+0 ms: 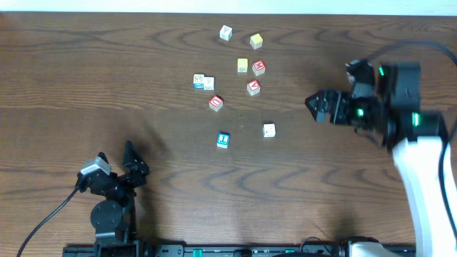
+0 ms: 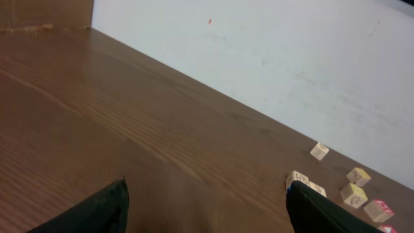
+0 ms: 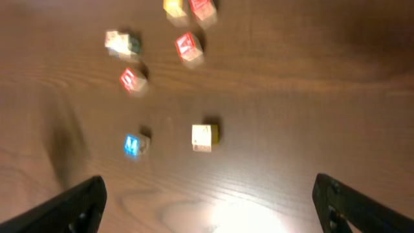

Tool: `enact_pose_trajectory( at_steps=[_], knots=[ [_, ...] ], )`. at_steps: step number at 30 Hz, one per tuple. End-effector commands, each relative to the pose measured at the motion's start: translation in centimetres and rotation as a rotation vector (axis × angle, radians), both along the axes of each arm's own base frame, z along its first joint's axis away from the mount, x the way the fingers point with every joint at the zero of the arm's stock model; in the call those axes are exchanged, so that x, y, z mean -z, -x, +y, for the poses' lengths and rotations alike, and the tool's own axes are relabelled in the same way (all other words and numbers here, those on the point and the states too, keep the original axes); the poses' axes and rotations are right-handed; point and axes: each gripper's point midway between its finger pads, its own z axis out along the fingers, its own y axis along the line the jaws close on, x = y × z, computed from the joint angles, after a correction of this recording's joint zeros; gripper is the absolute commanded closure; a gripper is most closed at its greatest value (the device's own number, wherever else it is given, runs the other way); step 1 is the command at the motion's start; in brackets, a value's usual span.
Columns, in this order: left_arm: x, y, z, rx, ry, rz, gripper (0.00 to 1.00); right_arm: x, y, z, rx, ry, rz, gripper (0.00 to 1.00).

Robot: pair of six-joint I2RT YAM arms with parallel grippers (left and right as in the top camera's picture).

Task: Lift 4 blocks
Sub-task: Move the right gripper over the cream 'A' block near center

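Right end effector (image 1: 315,107) open, empty, right of blocks. Left end effector (image 1: 116,157) open, empty, near-left. White block (image 1: 269,130), blue block (image 1: 223,140), red U block (image 1: 216,103), red V block (image 1: 253,87) sit mid bench (image 1: 86,71), unlifted. Straddle white block squarely first.

Overhead down; wrists obliquely toward blocks (image 1: 223,140)

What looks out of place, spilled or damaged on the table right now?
Nothing stands out. The wooden alphabet blocks lie loosely scattered on the table, each sitting flat and none stacked. Only two pale blocks touch, side by side; the rest stand apart. Damage is too small to judge.
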Motion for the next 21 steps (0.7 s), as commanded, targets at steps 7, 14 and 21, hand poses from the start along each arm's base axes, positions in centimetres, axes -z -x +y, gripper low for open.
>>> enact_pose_trajectory(
  at_steps=[7,14,21],
  knots=[
    [1.8,0.1,0.1,-0.007,0.010,0.050,0.21,3.7,-1.8,4.1,-0.282,-0.109,0.130,0.01],
    [1.8,0.1,0.1,-0.007,0.010,0.050,0.21,7.4,0.3,1.2,-0.112,0.255,0.315,0.01],
    [1.8,0.1,0.1,-0.007,0.010,0.050,0.21,7.6,1.9,3.6,-0.191,0.300,0.334,0.01]
  ],
)
